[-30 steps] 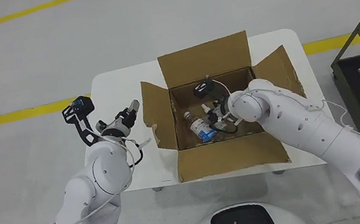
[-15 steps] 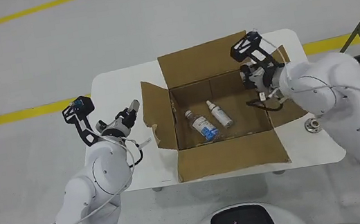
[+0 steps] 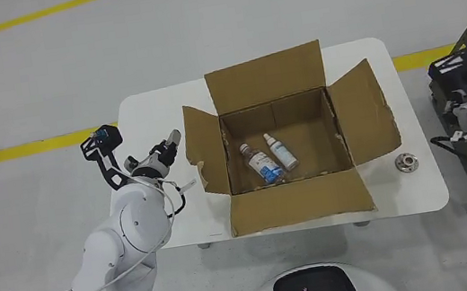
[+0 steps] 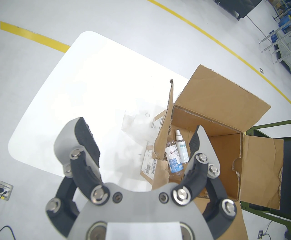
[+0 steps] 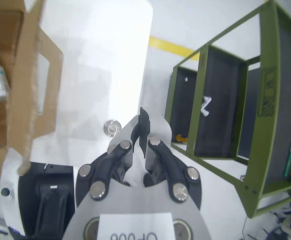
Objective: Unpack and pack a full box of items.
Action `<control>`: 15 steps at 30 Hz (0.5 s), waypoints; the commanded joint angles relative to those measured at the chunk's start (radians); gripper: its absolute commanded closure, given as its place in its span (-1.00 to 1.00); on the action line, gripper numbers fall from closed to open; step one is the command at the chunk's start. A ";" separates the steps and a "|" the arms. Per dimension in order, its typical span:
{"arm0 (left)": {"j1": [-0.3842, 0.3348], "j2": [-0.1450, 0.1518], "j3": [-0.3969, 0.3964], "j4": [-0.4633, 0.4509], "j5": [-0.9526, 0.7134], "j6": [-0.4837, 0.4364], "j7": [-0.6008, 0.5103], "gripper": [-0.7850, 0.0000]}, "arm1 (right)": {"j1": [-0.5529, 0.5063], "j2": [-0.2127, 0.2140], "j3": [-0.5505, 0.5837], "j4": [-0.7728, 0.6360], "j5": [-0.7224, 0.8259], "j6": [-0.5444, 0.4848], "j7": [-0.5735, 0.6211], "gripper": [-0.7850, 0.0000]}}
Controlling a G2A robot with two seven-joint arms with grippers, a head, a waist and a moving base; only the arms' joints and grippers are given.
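Box (image 3: 264,77) open mid-tabletop (image 3: 151,112), my left claw (image 4: 141,127) released near the left edge, right claw (image 5: 141,120) clenched empty beyond the right edge, water bottle (image 3: 264,164) and spray bottle (image 3: 280,150) inside, unpacking unfinished I reckon, metal fitting (image 3: 407,161) out by the right edge.

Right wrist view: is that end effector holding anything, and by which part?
Nothing is held: the right end effector is shut, with nothing pinched in it.
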 commanded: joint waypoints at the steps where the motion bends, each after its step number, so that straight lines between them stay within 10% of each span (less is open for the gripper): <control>1: 0.000 0.000 0.000 0.000 0.000 0.000 0.000 -1.00 | -0.028 0.002 0.011 0.048 0.015 -0.019 0.016 0.92; 15: 0.000 0.000 0.000 0.000 0.000 0.000 0.000 -1.00 | -0.021 -0.002 -0.104 0.261 0.119 -0.073 0.007 0.24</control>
